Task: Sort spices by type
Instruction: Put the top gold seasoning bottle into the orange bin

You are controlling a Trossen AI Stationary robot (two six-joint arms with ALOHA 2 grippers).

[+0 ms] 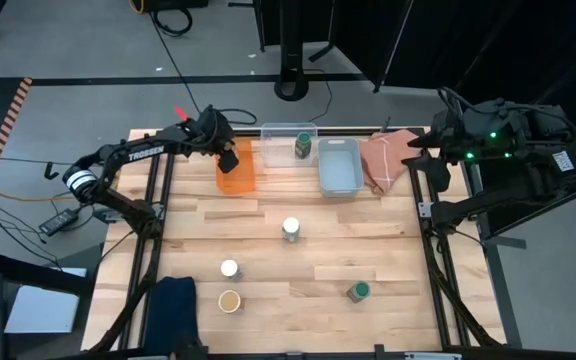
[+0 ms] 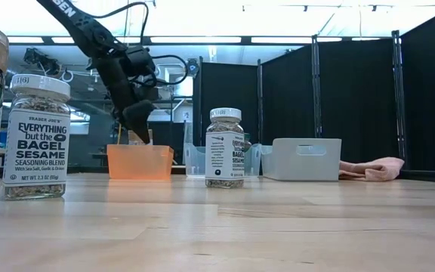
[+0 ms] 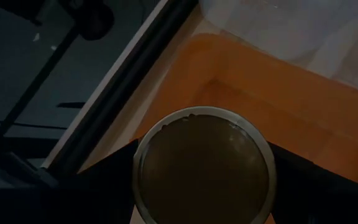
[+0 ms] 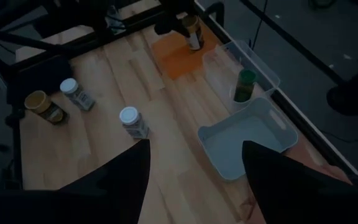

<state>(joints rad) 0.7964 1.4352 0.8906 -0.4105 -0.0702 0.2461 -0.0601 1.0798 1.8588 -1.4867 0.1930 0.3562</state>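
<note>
My left gripper [image 1: 228, 155] hangs over the far end of the orange bin [image 1: 238, 178], shut on a tan-brown-lidded jar [image 4: 192, 32]. A green-lidded jar [image 1: 304, 145] stands in the clear bin [image 1: 280, 130]. Out on the table are two white-lidded jars [image 1: 290, 229] [image 1: 229, 268], a second tan-brown-lidded jar [image 1: 230, 301] and a second green-lidded jar [image 1: 358, 291]. The pale-blue bin [image 1: 339, 165] holds no jar. My right gripper [image 4: 194, 180] is open and waits off the table's right far corner. My left gripper holds the tan-brown-lidded jar near its lid [image 3: 204, 165], pinched between two dark fingers [image 3: 309, 186], one on each side. The fingers come from above, pointing down. The jar stands about upright over the orange bin's floor [image 3: 328, 118]; whether its base touches the floor I cannot tell.
A pink cloth [image 1: 388, 160] lies right of the pale-blue bin. A dark blue cloth [image 1: 175, 300] hangs at the near left edge. The three bins sit side by side along the far edge. Bare wood lies between the bins and the loose jars.
</note>
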